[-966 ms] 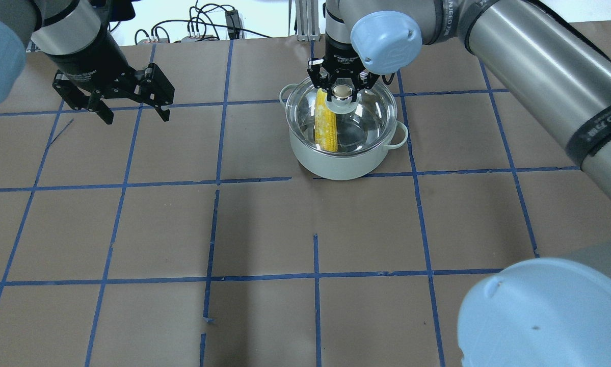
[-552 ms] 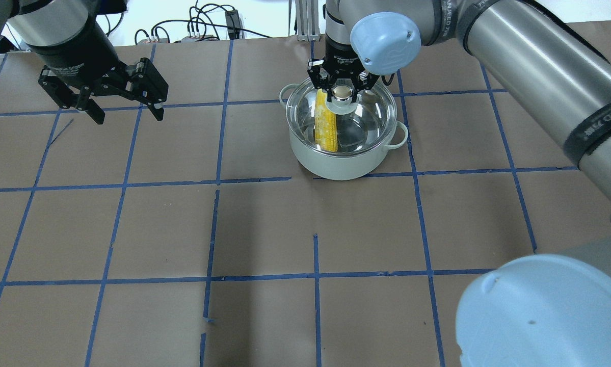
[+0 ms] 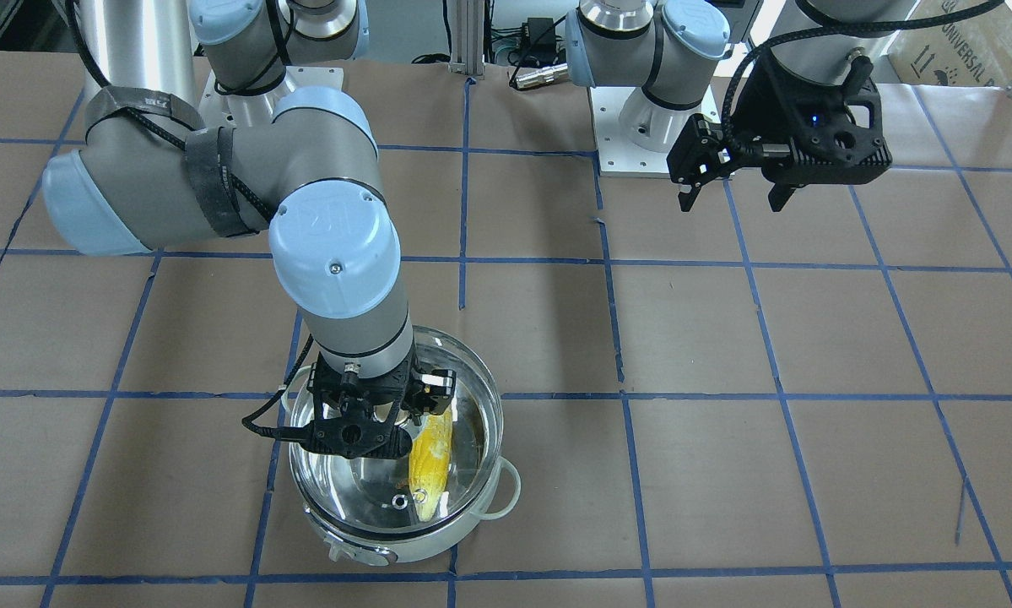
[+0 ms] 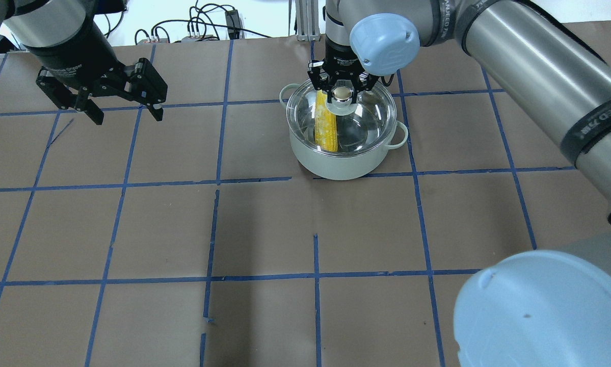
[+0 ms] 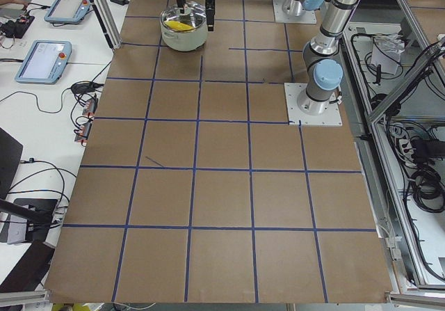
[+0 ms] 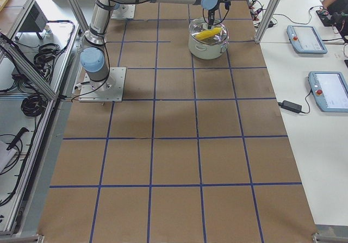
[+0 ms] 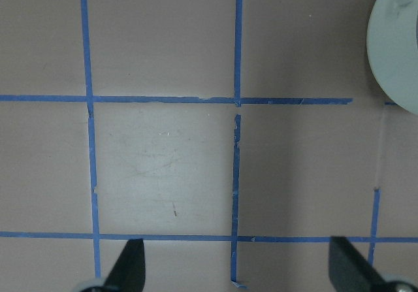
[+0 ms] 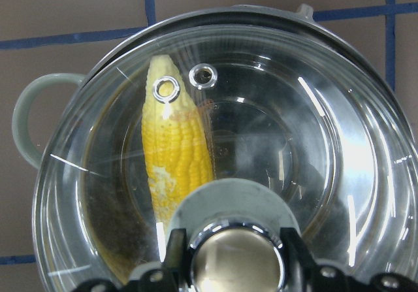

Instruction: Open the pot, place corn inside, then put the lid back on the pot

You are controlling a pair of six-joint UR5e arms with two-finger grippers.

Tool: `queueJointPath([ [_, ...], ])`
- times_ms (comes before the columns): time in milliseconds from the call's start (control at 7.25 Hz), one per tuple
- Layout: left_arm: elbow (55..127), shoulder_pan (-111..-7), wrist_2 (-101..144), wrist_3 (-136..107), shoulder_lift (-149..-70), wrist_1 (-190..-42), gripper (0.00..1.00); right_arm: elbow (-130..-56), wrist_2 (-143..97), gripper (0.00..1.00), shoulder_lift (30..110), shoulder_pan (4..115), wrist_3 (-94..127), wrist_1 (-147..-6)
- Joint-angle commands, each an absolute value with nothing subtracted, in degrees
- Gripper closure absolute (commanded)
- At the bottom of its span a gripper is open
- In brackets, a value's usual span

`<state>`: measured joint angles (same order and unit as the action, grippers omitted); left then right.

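The yellow corn cob (image 4: 326, 127) lies inside the round steel pot with the white body and pale loop handles (image 4: 343, 164). It is on the side nearer the left arm, with its tapered tip pointing away from the robot. Over it, the clear domed glass lid (image 4: 369, 120) sits on the pot's rim. From the right wrist camera you look straight through the glass at the kernels, with the two metal-ringed vent holes (image 8: 184, 81) just above the cob's tip. The pot stands on the far middle part of the brown paper-covered table (image 4: 264, 229), beside a crossing of the blue tape lines (image 4: 217, 142).

The right gripper (image 4: 342, 90) comes straight down over the lid, and its two black fingers (image 8: 175, 253) are pressed against either side of the shiny round centre knob (image 4: 341, 95), clamped on it. Compared with a second ago, nothing here has budged: pot, cob, lid and the grip all look the same.

The change is off to the side. The left gripper (image 4: 127, 117) hangs above the table well apart from the pot, its jaws spread wide with nothing between them. Over the last second it has pulled back a little toward the far left corner, then nearly stopped. The right arm's big pale-blue elbow cap (image 4: 545, 311) has also shifted slightly.
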<state>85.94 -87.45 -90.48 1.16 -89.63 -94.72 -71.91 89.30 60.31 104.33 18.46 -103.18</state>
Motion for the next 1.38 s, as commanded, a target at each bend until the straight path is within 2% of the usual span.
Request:
queueJointPath([
  [0,86.48,-87.45,-90.35,1.23,-89.47,-94.66,0.00,-71.81,89.38,0.59,60.21,104.33,18.54,-103.27],
  [414,86.40,-87.45,-90.44,1.23,-89.47,-94.66,0.00,-72.07,89.65,0.40,59.94,104.33,18.63,-107.83],
  [828,86.40,-87.45,-90.44,1.14,-89.56,-94.66,0.00,-72.07,90.61,0.35,59.85,104.33,18.63,-108.02],
  [1103,86.40,-87.45,-90.35,1.14,-89.65,-94.66,0.00,-71.03,90.79,0.25,60.46,104.24,18.28,-107.58],
  [1241,86.40,-87.54,-90.35,1.14,-89.65,-94.66,0.00,-70.93,91.92,0.23,62.82,103.11,16.63,-105.84],
])
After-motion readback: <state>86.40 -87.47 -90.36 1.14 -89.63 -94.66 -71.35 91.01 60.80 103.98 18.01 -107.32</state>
